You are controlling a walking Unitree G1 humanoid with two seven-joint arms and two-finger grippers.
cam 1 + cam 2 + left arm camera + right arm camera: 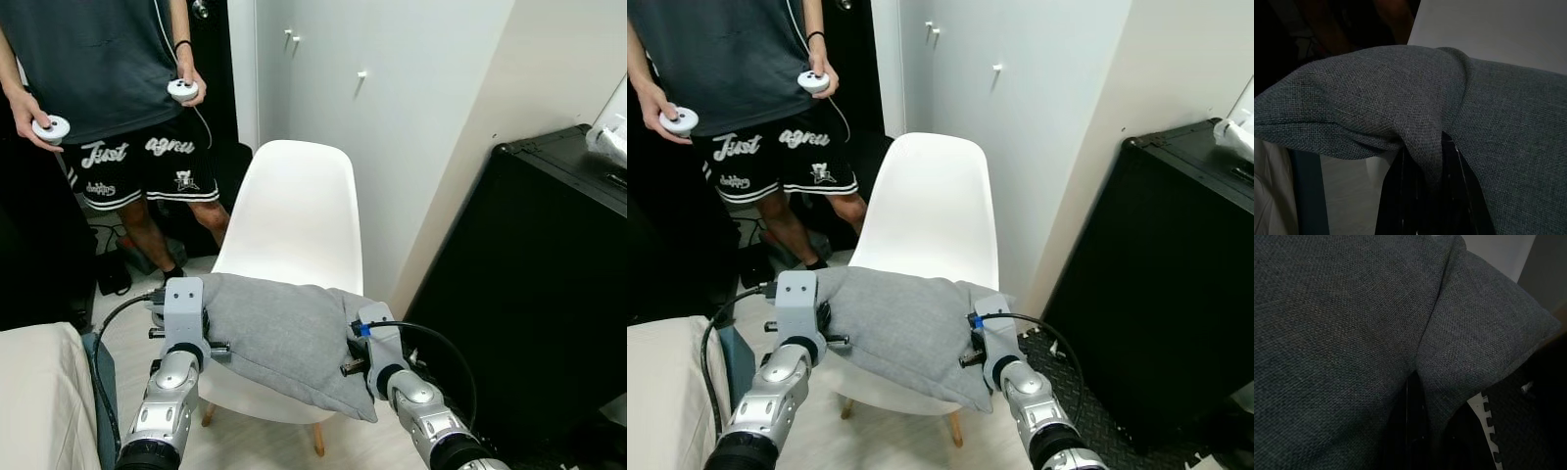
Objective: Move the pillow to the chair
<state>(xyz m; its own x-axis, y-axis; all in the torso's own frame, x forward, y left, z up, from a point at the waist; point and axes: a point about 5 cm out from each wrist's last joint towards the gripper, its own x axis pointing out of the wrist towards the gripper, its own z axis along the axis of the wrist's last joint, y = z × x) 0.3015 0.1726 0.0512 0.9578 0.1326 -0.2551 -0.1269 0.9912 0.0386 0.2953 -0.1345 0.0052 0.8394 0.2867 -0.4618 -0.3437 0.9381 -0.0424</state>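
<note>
A grey fabric pillow (284, 333) hangs over the seat of a white plastic chair (299, 211) with wooden legs. My left gripper (217, 345) is shut on the pillow's left edge. My right gripper (349, 354) is shut on its right edge. In the left wrist view the cloth (1415, 117) bunches into a fold between the black fingers (1400, 196). In the right wrist view the pillow (1352, 318) creases where the fingers (1413, 421) pinch it. Whether the pillow rests on the seat I cannot tell.
A person (108, 88) holding two white controllers stands behind the chair on the left. A black cabinet (529, 294) stands close on the right, a white wall (411, 108) with cupboard doors behind. A beige bed edge (39, 401) lies at my lower left.
</note>
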